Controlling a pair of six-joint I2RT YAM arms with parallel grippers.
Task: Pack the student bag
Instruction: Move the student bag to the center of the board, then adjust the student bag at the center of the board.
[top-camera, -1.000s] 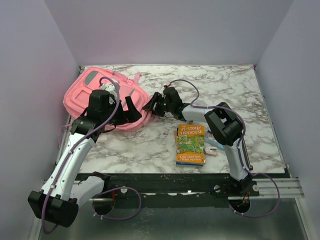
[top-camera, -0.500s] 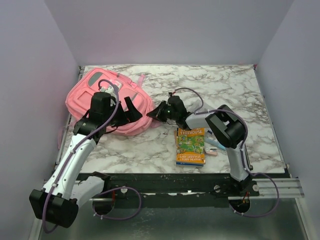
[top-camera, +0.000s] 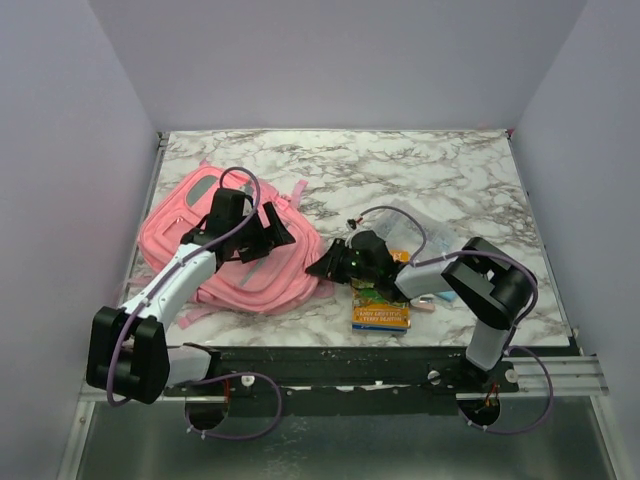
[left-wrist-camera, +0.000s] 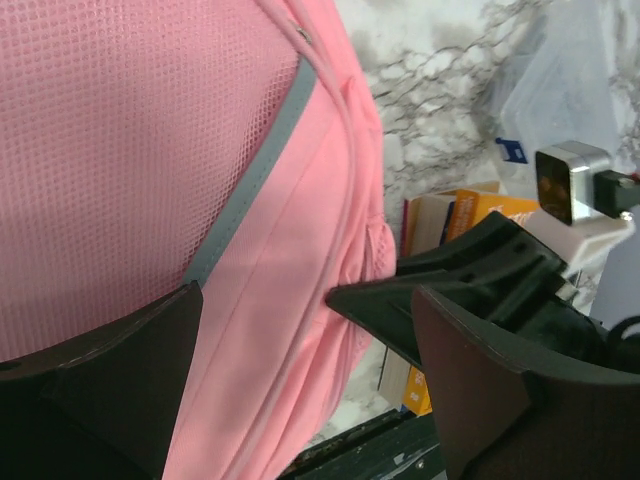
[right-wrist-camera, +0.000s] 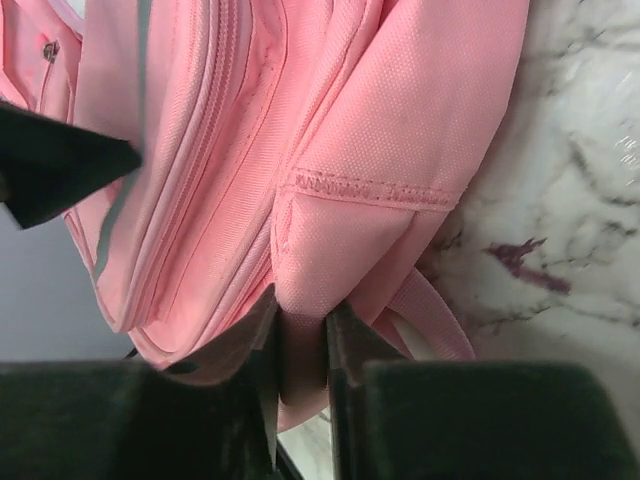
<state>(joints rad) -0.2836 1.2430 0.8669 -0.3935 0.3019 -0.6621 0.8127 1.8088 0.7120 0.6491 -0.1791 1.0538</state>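
The student bag (top-camera: 225, 275), a large pink backpack with grey trim, lies flat at the table's left. My right gripper (top-camera: 322, 266) is shut on a fold of pink fabric at the bag's right edge (right-wrist-camera: 340, 250), with a pink strap (right-wrist-camera: 435, 315) beside it. My left gripper (top-camera: 268, 232) hovers open over the bag's upper right side, its wide-apart fingers (left-wrist-camera: 110, 380) straddling pink fabric (left-wrist-camera: 280, 300) without pinching it. In the left wrist view the right gripper's black fingers (left-wrist-camera: 460, 280) show at the bag's edge.
A colourful book (top-camera: 380, 305) lies on the marble table (top-camera: 420, 170) just right of the bag, partly under my right arm; its orange spine (left-wrist-camera: 480, 210) shows in the left wrist view. A clear plastic pouch (top-camera: 420, 232) and a small pink and blue item (top-camera: 432, 300) lie near the book.
The bag has been dragged toward the near edge and turned. My right gripper closed on its edge and pulled back with it. My left arm came down closer to the bag.
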